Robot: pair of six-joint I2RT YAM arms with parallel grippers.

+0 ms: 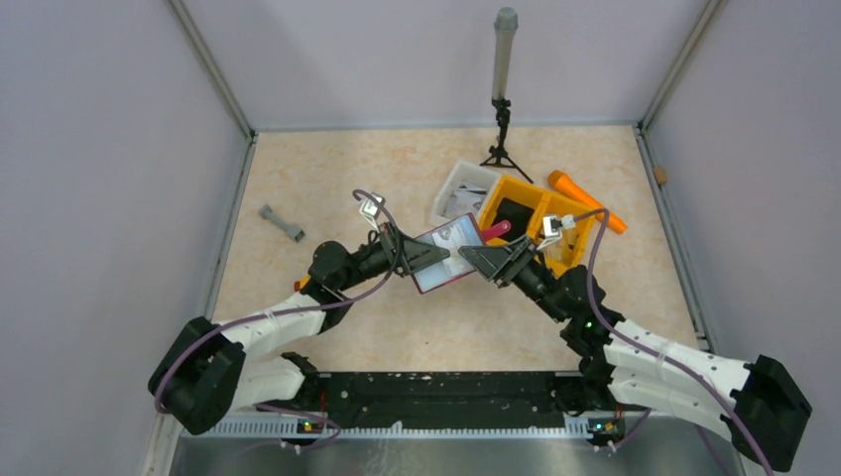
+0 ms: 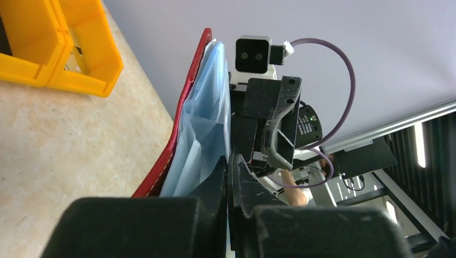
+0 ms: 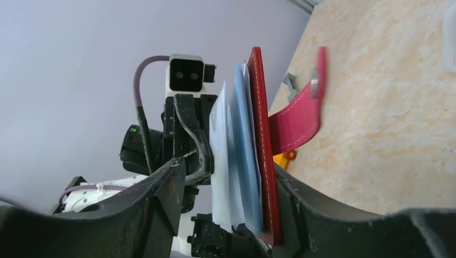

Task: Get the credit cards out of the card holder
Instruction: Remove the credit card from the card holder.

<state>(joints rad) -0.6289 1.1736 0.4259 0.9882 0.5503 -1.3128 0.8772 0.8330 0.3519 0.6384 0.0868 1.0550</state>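
The dark red card holder (image 1: pixel 442 281) hangs open in the air over the middle of the table, between my two grippers. Its snap tab (image 3: pixel 301 121) sticks out to the side. Pale whitish and light blue layers (image 3: pixel 231 145) line its inner face; I cannot tell the credit cards from the pockets. My left gripper (image 2: pixel 230 164) is shut on a thin edge of the holder's pale inner side (image 2: pixel 207 118). My right gripper (image 3: pixel 230 167) is open, one finger on each side of the holder's other edge, with a gap on the pale side.
A yellow-orange divided bin (image 1: pixel 536 223) and a white tray (image 1: pixel 458 193) stand just behind the held holder. An orange tool (image 1: pixel 585 198) lies at the back right. A grey dumbbell-shaped piece (image 1: pixel 283 223) lies to the left. A small tripod (image 1: pixel 504 119) stands at the back.
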